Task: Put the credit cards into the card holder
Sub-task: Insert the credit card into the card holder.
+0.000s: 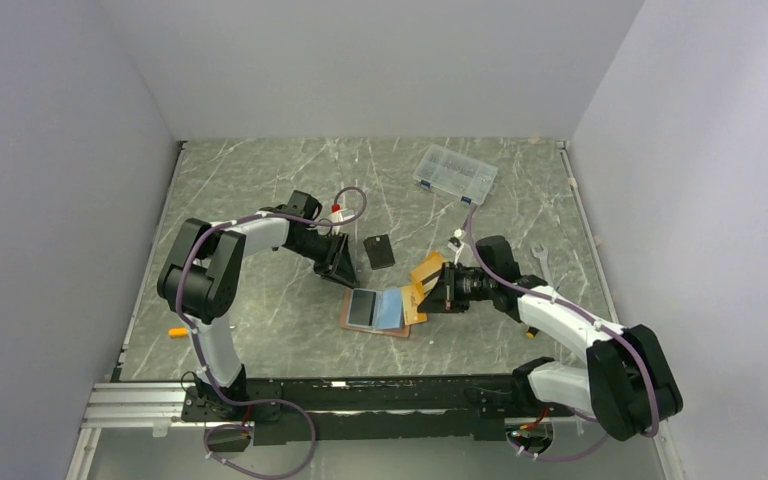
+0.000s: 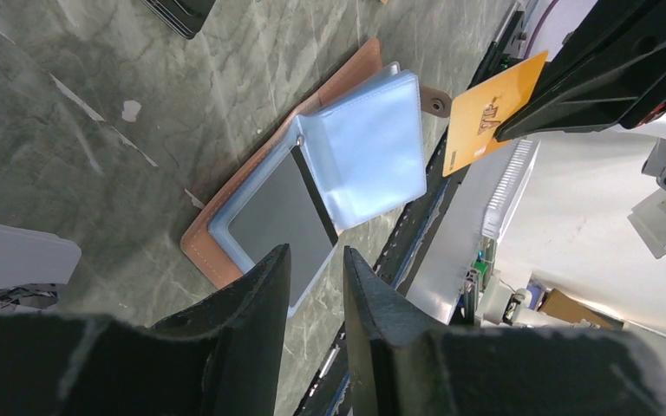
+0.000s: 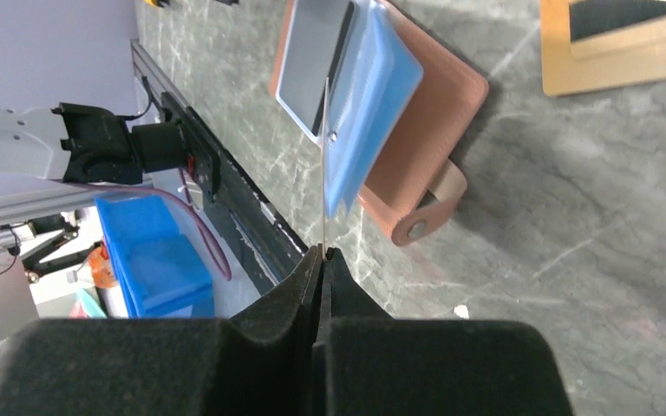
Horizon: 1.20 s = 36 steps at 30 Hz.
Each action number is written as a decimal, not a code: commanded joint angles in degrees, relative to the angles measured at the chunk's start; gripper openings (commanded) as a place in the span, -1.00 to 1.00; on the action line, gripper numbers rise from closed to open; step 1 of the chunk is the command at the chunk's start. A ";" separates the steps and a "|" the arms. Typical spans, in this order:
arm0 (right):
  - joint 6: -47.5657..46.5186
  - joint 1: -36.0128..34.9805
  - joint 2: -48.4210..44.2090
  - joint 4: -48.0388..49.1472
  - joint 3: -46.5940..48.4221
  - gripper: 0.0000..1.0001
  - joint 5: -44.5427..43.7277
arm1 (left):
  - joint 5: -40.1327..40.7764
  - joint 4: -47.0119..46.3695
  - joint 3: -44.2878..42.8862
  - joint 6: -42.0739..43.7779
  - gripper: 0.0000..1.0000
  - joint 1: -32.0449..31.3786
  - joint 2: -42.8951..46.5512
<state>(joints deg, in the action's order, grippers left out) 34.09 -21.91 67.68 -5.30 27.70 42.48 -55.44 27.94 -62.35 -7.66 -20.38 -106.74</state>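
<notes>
The tan-brown card holder [image 1: 397,329] lies open on the table, its blue-grey pockets [image 2: 373,147] up and its snap stud [image 3: 415,229] at one edge. A grey rectangle [image 2: 282,212] shows in its window pocket; I cannot tell if it is a card. My right gripper [image 1: 440,290] is shut on an orange-gold card [image 1: 427,270], held on edge just right of the holder; it shows edge-on in the right wrist view [image 3: 323,173]. More orange-gold cards with a black stripe [image 3: 624,48] lie flat beside the holder. My left gripper [image 1: 343,272] is open and empty, just above the holder's far side.
A small black rectangle [image 1: 379,251] lies behind the holder. A clear plastic box [image 1: 455,173] stands at the back right. A wrench [image 1: 543,262] lies at the right and an orange item [image 1: 177,331] at the left.
</notes>
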 commanded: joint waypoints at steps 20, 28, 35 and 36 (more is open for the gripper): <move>-3.23 -0.20 0.37 -4.23 -1.43 -1.00 3.44 | -0.62 0.03 -2.26 2.17 -0.38 -0.10 1.10; -3.49 -0.06 1.03 -4.27 -1.69 -1.00 3.66 | -0.68 0.39 -2.56 2.46 -0.39 -0.10 1.26; -3.81 -0.10 2.33 -4.25 -1.98 -1.00 3.46 | -0.79 0.43 -2.54 2.57 -0.40 -0.10 1.71; -3.66 -0.10 2.39 -3.97 -2.11 -1.00 3.56 | -0.76 0.44 -2.57 2.56 -0.40 -0.10 1.71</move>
<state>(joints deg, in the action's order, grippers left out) 31.24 -21.91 69.58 -9.91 26.02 45.19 -55.16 28.36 -63.07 -6.61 -20.38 -106.74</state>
